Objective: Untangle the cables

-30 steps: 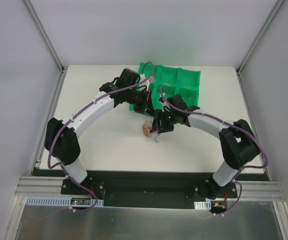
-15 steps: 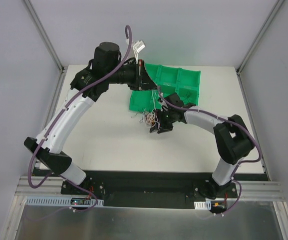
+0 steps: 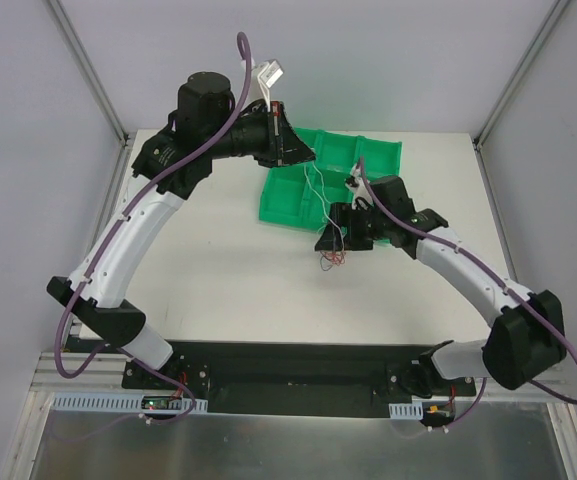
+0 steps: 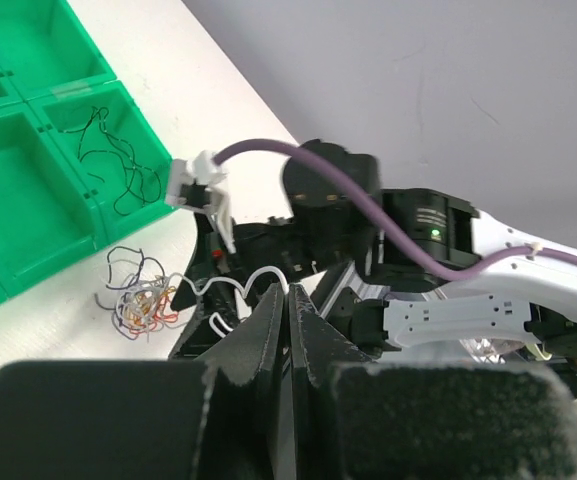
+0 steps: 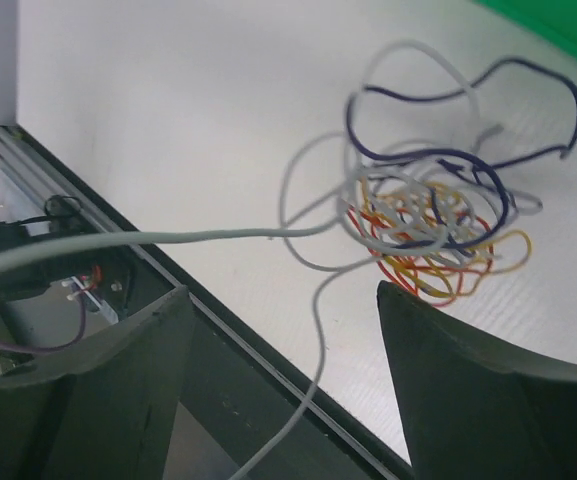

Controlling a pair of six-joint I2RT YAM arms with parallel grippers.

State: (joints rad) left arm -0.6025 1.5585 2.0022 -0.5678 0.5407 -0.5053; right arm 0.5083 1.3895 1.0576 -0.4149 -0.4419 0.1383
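The left gripper point(image 4: 288, 305) is high over the far part of the table point(image 3: 218, 280), its fingers pressed together on one white cable point(image 5: 168, 238), which runs down to the tangle of cables point(image 5: 423, 225). This tangle of red, orange, white and dark loops is at the right gripper point(image 5: 283, 300), just near of the green tray point(image 3: 378, 160). Whether it rests on the table or hangs a little above it, I cannot tell. The right gripper's fingers are spread and pinch nothing. In my judgement it should close on the knot and hold it low while the left draws the white cable up slowly, so the loops slide out and do not tighten. Open room is to the left and near; the tray wall is close on the far side, where one black cable point(image 4: 118, 170) lies in a compartment.
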